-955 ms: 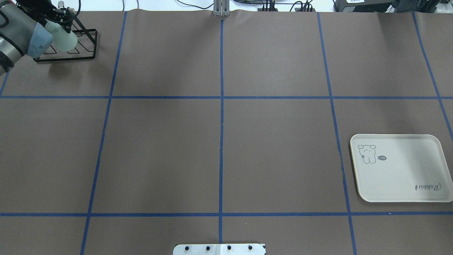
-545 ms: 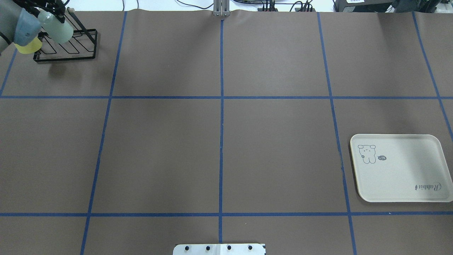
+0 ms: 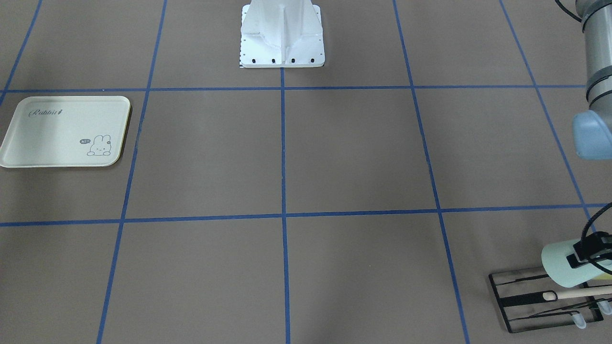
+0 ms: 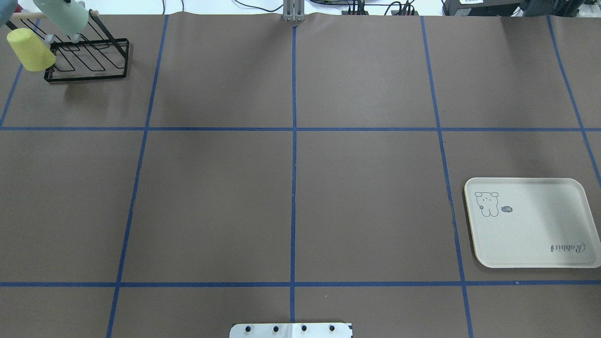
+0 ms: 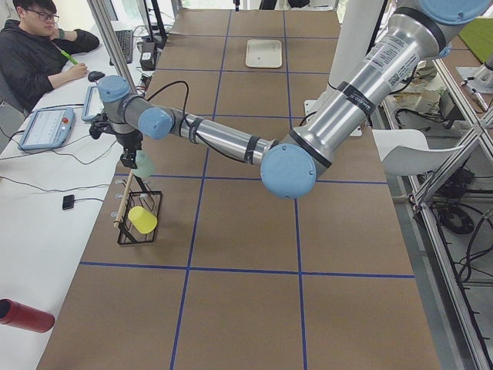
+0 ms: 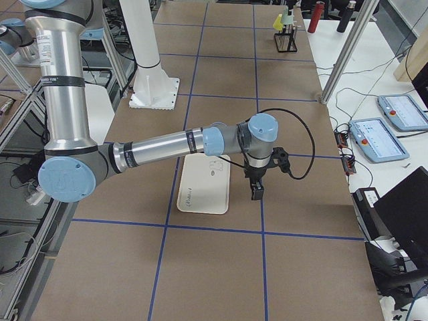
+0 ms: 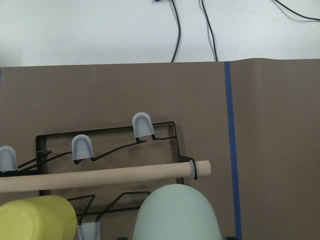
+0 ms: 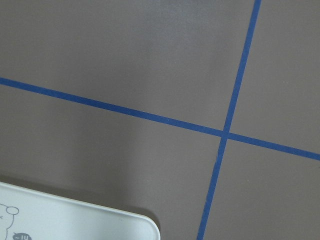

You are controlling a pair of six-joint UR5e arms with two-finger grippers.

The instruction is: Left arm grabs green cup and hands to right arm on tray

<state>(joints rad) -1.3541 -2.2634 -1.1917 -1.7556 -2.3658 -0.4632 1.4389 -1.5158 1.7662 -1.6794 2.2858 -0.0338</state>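
Starting at the jaws: the left gripper [image 3: 584, 252] is clamped on the green cup [image 3: 559, 268], with black fingers laid across its narrower end, down in the lower right corner of the front-facing view. The cup is held clear of the black wire rack [image 3: 521, 306], just above it. It's tipped right over, with the long axis closer to upright than flat and the wide end aimed down at the table. In the left wrist view only the cup's rounded back is seen at the bottom edge. The rack's wooden dowel [image 7: 100, 175] is just past it, and a yellow-green cup [image 7: 35, 220] is parked alongside.

The right gripper [image 6: 257, 190] is caught only in the exterior right view, so open or closed can't be told. It's hung well above the table, beside the tray [image 6: 210, 190], on the frame's right of it.

So the grab looks done and the hand-over is what's left. Everything hinges on one thing: cup and tray are well apart, upper left versus lower right in the overhead view. The cup is with the left arm, and the tray is much nearer the right. A long sideways carry is probably needed, and the wide end would be facing down.
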